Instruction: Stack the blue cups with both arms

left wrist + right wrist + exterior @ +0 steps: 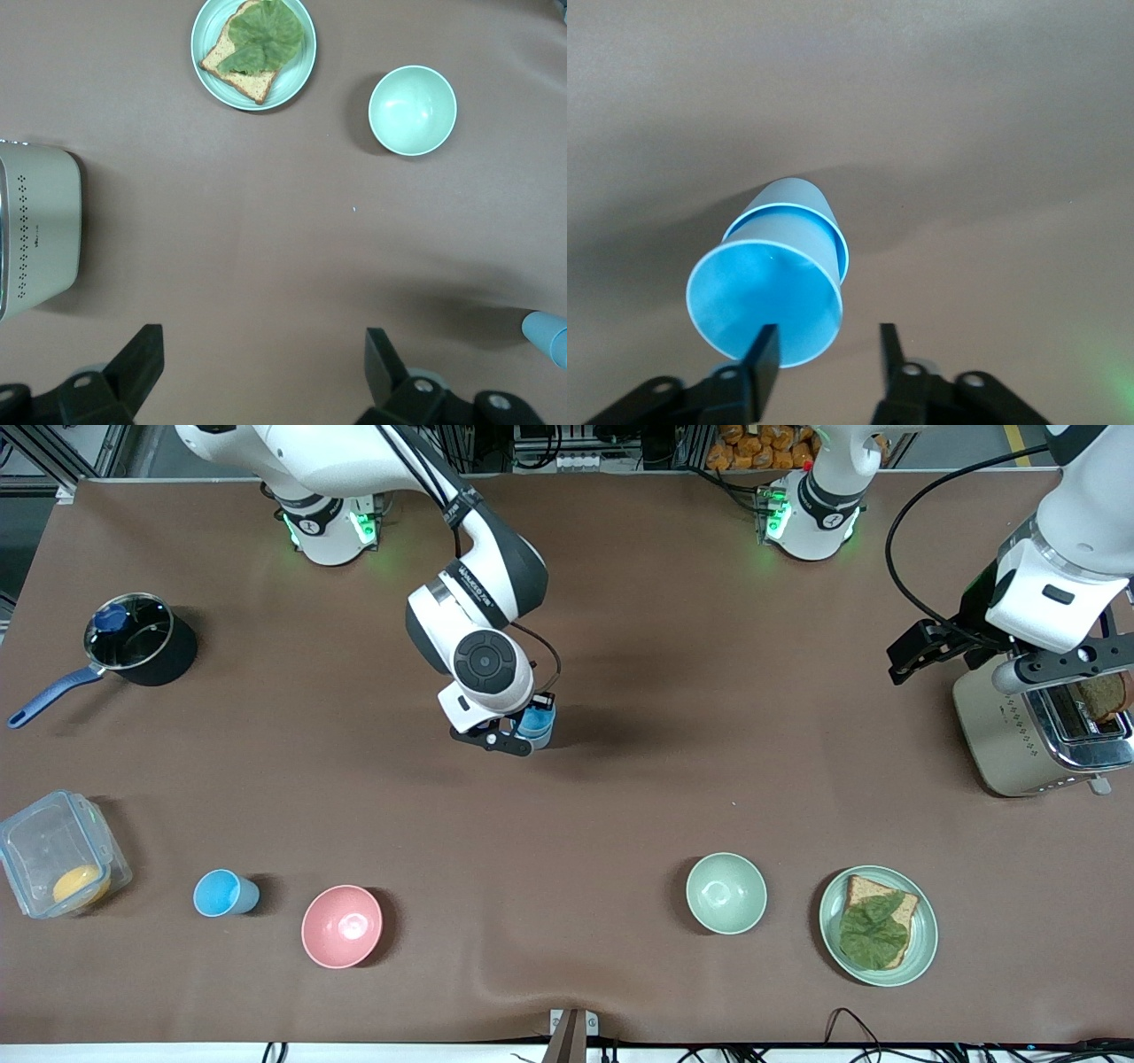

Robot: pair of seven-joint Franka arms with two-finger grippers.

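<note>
Over the table's middle the right gripper (827, 354) hangs with fingers parted around the rim of two nested blue cups (537, 724), the left gripper (262, 363) spread above bare table, a third cup (223, 893) standing near the pink bowl (342, 926).

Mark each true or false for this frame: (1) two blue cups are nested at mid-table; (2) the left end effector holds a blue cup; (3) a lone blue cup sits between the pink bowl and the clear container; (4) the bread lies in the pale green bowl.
1. True. The nested blue cups sit at mid-table, with the right end effector at their rim.
2. False. The left end effector is open and empty, by the toaster.
3. True. The lone blue cup sits between the pink bowl and the clear container.
4. False. The bread, with a green leaf on it, lies on the plate. The pale green bowl beside it is empty.
</note>
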